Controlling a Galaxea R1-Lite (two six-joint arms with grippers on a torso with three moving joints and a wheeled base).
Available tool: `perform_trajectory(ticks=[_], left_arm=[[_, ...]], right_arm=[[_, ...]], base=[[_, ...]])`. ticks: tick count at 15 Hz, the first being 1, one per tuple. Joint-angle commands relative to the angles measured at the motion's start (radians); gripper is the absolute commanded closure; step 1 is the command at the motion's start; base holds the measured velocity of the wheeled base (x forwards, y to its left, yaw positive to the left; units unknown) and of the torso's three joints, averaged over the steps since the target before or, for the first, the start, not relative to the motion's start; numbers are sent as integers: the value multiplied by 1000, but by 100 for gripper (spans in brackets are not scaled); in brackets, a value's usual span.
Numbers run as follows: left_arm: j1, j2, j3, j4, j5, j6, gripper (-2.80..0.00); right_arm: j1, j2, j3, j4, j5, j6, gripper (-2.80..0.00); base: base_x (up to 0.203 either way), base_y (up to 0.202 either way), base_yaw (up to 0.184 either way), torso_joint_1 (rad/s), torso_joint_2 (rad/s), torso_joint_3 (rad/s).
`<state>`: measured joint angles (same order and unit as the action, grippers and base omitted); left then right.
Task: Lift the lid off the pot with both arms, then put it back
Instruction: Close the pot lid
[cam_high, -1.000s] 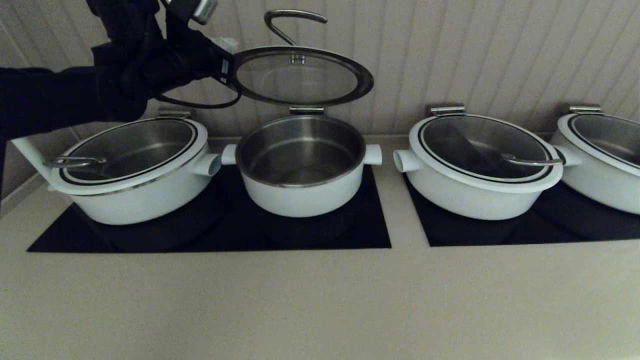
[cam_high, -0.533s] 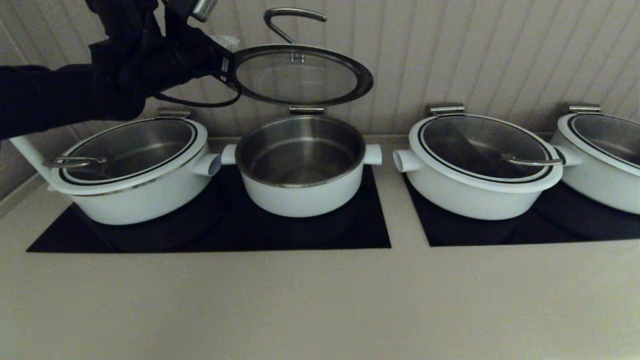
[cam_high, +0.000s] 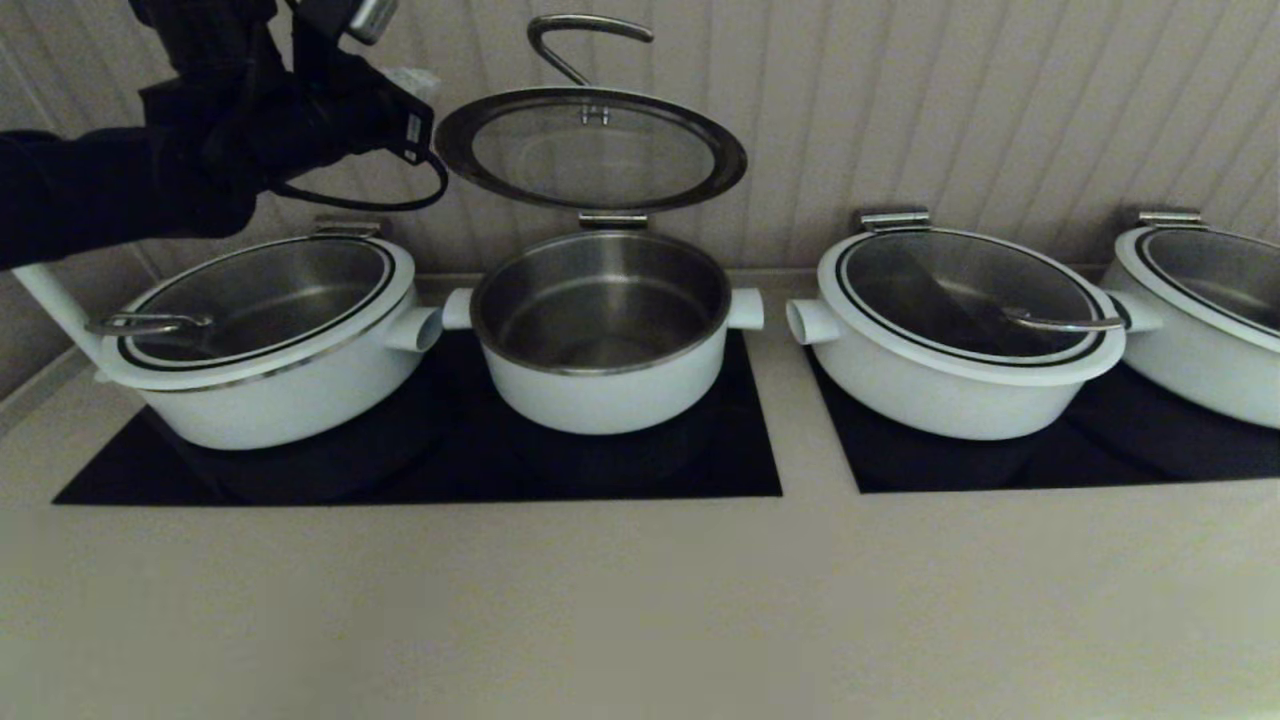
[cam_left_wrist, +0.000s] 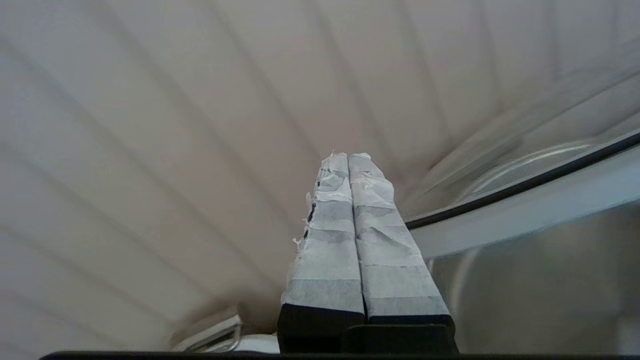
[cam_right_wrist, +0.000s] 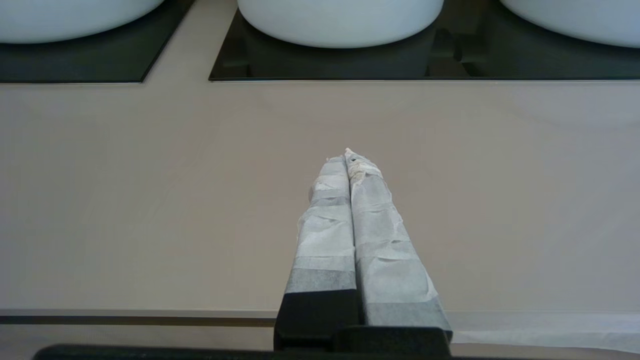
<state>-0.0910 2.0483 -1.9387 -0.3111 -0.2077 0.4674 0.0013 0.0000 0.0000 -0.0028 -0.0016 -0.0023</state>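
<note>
since a second ago the left gripper has pulled away from the lid's left rim, and a clear gap now shows between them in the head view. its jaws are pressed closed on nothing, held high near the back wall above the wide left pot. just to its right the lid stands raised on its hinge bracket over the open pot, steel handle up, untouched by either arm. the pot sits on the black cooktop, between the wide pot on the left and another lidded pot on the right.

lifting looks done; closing comes next. to do it well, the left gripper should probably meet the rim again from the side and ease it down slowly, following the hinge's arc so the glass does not drop. the right gripper, jaws closed and empty, hangs low over the bare counter in front of the cooktops and would need to rise to share the load.
</note>
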Motion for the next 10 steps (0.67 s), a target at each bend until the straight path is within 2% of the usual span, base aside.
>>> perform_trajectory(ticks=[1,6,10], left_arm=[[20,-11,0,-2,-4,0,0],[19,-38,8,4,-21,-3,0],[17,-111,144,-4,-23,2,0]], right_arm=[[0,0,0,0,0,-1,0],[0,0,0,0,0,-1,0],[0,0,0,0,0,-1,0]], base=[[0,0,0,0,0,0],[0,0,0,0,0,0],[0,0,0,0,0,0]])
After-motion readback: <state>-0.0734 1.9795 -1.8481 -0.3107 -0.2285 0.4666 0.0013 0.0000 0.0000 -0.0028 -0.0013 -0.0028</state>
